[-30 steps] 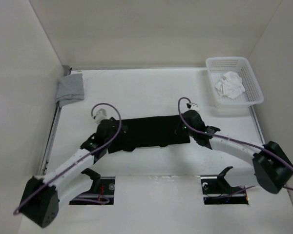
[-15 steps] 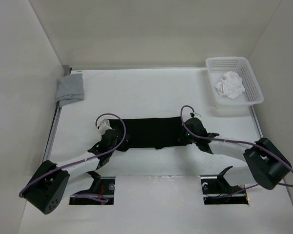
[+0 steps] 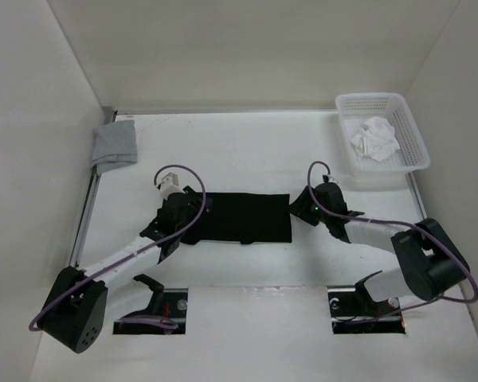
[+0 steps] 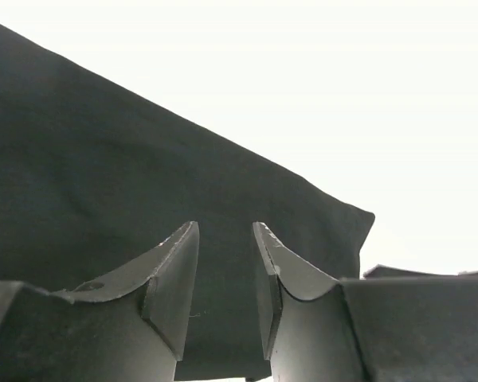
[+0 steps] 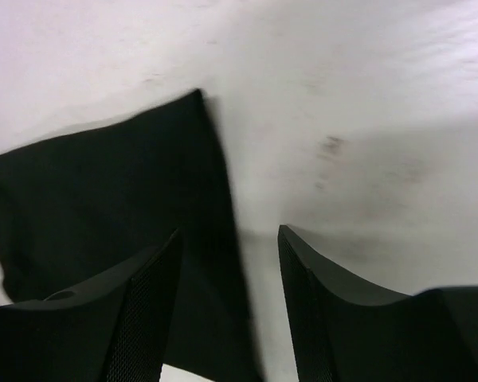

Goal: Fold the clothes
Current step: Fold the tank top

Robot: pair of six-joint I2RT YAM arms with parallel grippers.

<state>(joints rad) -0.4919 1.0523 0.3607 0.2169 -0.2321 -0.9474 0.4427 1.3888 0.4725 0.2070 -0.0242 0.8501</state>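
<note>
The clothes (image 3: 243, 219) are one black garment lying flat as a folded rectangle in the middle of the table. My left gripper (image 3: 191, 218) is at its left end. In the left wrist view that gripper (image 4: 225, 227) is open just above the black fabric (image 4: 103, 175), with nothing pinched between the fingers. My right gripper (image 3: 299, 208) is at the garment's right edge. In the right wrist view it (image 5: 229, 231) stands open astride that edge, one finger over the cloth (image 5: 103, 183) and the other over bare table.
A small grey cloth (image 3: 114, 143) lies at the back left by the wall. A white basket (image 3: 370, 96) at the back right holds a crumpled white cloth (image 3: 373, 137). Walls close in the table on three sides. Two cut-outs sit at the near edge.
My right gripper has opened and let go of the garment's right end. The garment has settled from a stretched, uneven strip into a shorter flat rectangle. My left gripper has shifted slightly.
</note>
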